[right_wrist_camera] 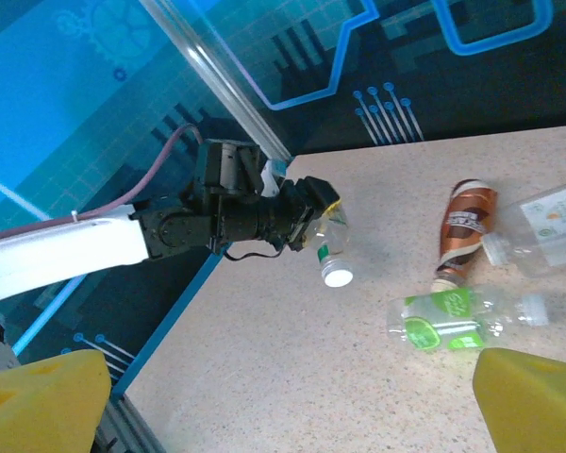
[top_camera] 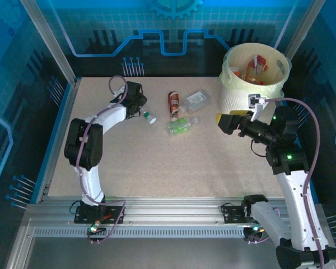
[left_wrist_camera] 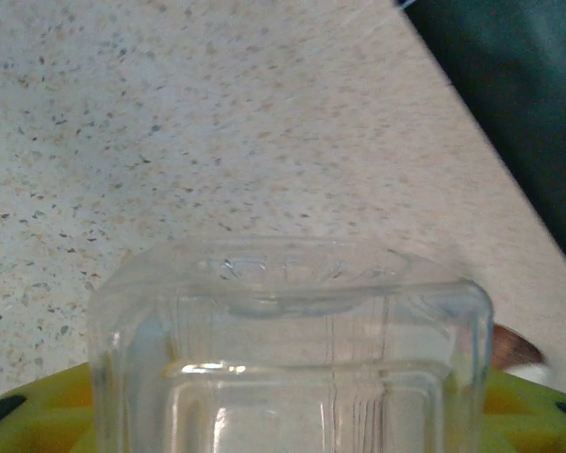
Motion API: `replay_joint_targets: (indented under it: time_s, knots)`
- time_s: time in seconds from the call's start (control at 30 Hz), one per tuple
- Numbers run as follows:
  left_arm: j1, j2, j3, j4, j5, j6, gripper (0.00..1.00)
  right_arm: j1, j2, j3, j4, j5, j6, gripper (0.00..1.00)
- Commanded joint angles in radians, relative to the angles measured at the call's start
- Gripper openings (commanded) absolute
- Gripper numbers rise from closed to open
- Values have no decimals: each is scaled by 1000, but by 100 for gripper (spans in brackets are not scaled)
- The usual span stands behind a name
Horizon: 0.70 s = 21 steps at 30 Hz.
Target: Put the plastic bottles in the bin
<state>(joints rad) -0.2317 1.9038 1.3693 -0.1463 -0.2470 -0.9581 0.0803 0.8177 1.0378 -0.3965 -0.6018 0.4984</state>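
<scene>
Left end effector [right_wrist_camera: 319, 209] grips one bottle [left_wrist_camera: 292, 359], right end effector [top_camera: 228, 118] gapes, three bottles [top_camera: 173, 102] [top_camera: 197, 98] [top_camera: 182, 125] loose, bin [top_camera: 235, 96] count unclear

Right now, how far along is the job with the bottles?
Done: several bottles already lie in the bin. In hand: the left gripper grips a white-capped bottle. Left: that one plus three on the table: brown bottle, green-labelled bottle, clear bottle.
</scene>
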Motion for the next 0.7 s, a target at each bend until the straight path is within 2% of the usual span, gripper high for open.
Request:
replay_joint_targets:
  time_s: [0.0,0.23,0.4,0.57,0.67]
  knots:
    - [5,-95,-58,88,68,50,27,56,26,-10,83,50,3,100]
    - [-31,-247,-125,122,179,46,27,138,135,40,141,82,18,100]
    - [-72,-351,-148,168,251,91,28,193,189,62,151,88,2,100]
    - [-102,-406,-153,267,438,150,29,241,214,63,147,86,-9,100]
    - [-130,-439,-163,324,510,176,29,245,226,55,212,38,50,100]
